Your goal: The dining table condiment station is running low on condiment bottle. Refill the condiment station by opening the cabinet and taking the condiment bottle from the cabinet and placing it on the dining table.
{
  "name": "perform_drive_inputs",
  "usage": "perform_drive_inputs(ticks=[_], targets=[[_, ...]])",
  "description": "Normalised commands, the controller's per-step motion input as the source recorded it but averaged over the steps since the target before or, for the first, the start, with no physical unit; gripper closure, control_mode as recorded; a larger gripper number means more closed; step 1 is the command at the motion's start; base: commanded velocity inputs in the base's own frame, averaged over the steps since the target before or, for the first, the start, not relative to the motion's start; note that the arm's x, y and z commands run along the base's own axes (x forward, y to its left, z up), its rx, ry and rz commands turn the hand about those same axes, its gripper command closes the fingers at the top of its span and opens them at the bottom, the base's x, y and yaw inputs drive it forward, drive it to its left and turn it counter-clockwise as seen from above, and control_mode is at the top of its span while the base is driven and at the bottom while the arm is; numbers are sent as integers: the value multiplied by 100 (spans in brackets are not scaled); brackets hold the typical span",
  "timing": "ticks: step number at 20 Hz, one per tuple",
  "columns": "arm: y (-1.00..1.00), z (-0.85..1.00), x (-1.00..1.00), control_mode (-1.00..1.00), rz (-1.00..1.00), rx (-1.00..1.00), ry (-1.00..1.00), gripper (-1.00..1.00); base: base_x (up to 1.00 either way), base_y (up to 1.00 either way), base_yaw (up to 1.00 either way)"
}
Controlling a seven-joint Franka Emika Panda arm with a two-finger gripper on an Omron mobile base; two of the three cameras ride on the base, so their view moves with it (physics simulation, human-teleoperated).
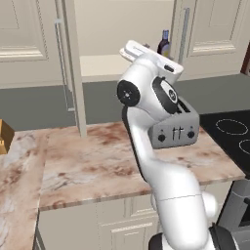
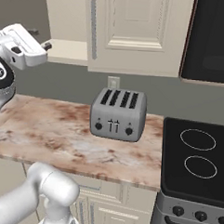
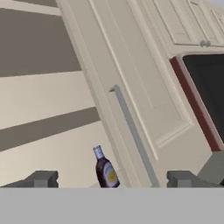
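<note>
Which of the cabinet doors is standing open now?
The left door, seen edge-on in the left base view. It is swung out toward the counter, showing the shelf with the condiment bottle. The door right of the bottle is shut.

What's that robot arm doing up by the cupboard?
The white robot arm is reaching up toward the open cabinet above the marble counter. A small dark condiment bottle stands on the cabinet shelf, near the right side of the opening. In the hand view the gripper is open, its fingers spread apart with the bottle still beyond them and not yet gripped. A silver toaster sits on the counter below, next to a black stove.
</note>
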Motion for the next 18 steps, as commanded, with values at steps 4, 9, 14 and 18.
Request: perform_drive_inputs(ticks=[4, 9, 14, 18], targets=[[-1, 0, 29, -100, -6, 0, 9, -100, 0, 0, 0], [0, 0, 31, -100, -14, 0, 10, -100, 0, 0, 0], [-1, 0, 22, -100, -18, 0, 13, -100, 0, 0, 0], [-13, -1, 6, -100, -20, 0, 13, -100, 0, 0, 0]])
